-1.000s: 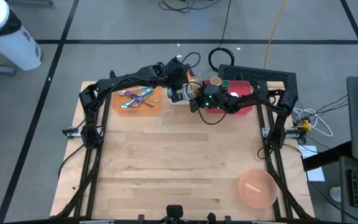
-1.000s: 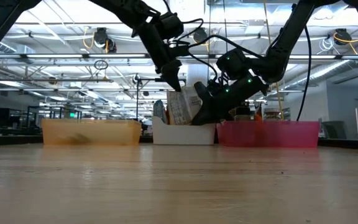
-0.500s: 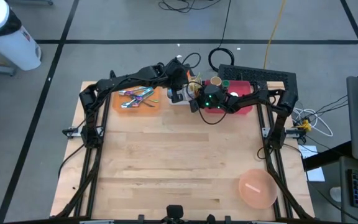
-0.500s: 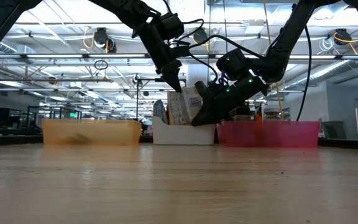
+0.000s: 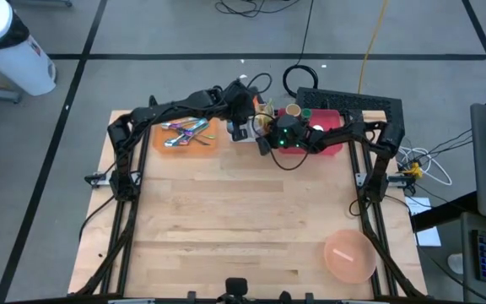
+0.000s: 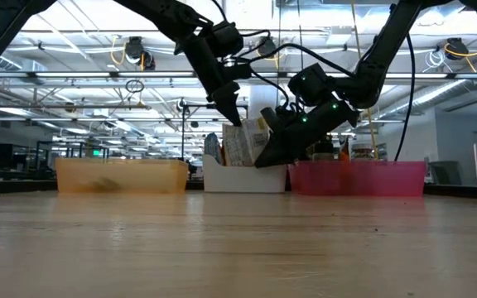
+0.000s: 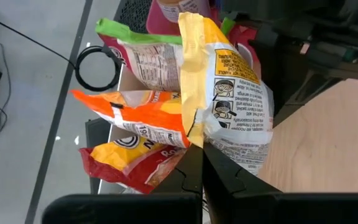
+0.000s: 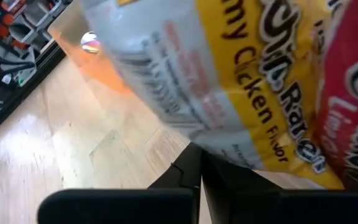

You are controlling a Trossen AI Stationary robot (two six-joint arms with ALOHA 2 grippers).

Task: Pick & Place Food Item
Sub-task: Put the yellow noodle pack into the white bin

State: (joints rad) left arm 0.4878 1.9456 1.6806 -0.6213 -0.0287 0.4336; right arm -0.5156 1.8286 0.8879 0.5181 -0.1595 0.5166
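left claw point(image 7: 202, 144): clenched on the ramen packet's point(image 7: 232, 99) edge
right claw point(image 8: 199, 163): clenched too, nosed against it
packet: light, crinkly, slippery; pinch the seam

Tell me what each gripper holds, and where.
Both grippers, left and right, are shut on the yellow-and-white noodle packet, each pinching an edge.

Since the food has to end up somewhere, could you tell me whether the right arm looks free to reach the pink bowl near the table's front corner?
Probably yes. The pink bowl sits alone on bare table on the right arm's side, with nothing between them. The right end effector is shut at the white bin.
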